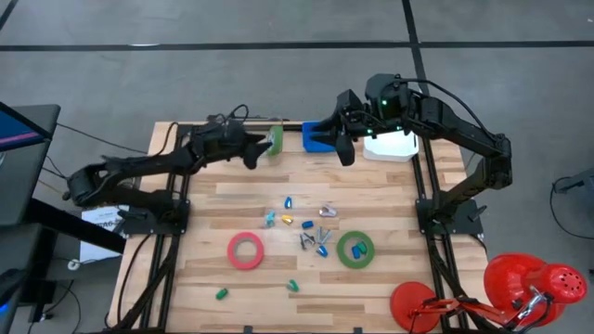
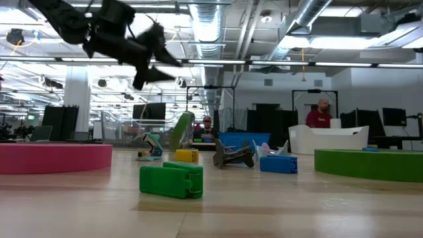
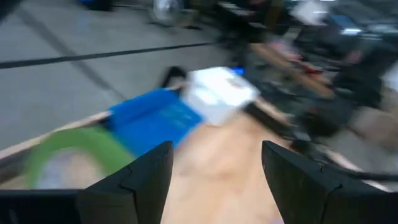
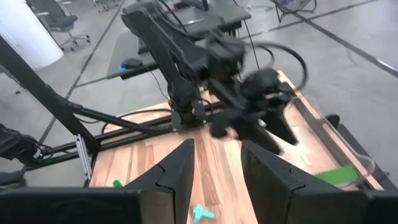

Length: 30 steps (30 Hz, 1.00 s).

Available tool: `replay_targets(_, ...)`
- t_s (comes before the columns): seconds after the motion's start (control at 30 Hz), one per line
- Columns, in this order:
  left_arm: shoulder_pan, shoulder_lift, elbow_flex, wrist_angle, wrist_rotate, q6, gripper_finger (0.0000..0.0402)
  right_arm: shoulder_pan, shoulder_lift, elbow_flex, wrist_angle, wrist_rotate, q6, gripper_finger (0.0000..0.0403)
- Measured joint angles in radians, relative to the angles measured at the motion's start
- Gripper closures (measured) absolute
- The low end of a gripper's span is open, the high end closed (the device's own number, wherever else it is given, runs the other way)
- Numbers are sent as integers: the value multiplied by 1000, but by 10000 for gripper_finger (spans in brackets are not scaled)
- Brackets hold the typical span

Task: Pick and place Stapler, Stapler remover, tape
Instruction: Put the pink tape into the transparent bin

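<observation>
- Floor [image 1: 232, 74]: grey, smooth, crossed by dark straight lines; one runs across behind the table, another diagonally at the far right.
- Table [image 1: 390, 288]: light wooden planks, dark metal frame at both sides.
- Ceiling [image 2: 264, 26]: open, with exposed silver ducts [image 2: 310, 16] and pipes; long strip lights [image 2: 344, 63] give bright, even light.
- White column [image 2: 78, 99] at left in the low view.
- Dark monitors [image 2: 149, 111] and desks across the room's middle distance.
- Person in a red top [image 2: 320, 114] standing far right; another person [image 2: 207, 125] seated near centre.
- Office chair [image 4: 62, 28] on castors on the grey floor, right wrist view.
</observation>
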Motion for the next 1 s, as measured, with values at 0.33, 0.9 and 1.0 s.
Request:
replay_targets(0.33, -202, -150, 0, -68, 170, 53, 171, -2, 0, 0, -45, 0, 0, 278)
replay_targets(0.9, -445, -200, 230, -733, 44, 166, 183, -2, 0, 0, -45, 0, 0, 278)
replay_targets(1.0, -477, -200, 250, -816, -3, 165, 182, -2, 0, 0, -45, 0, 0, 278)
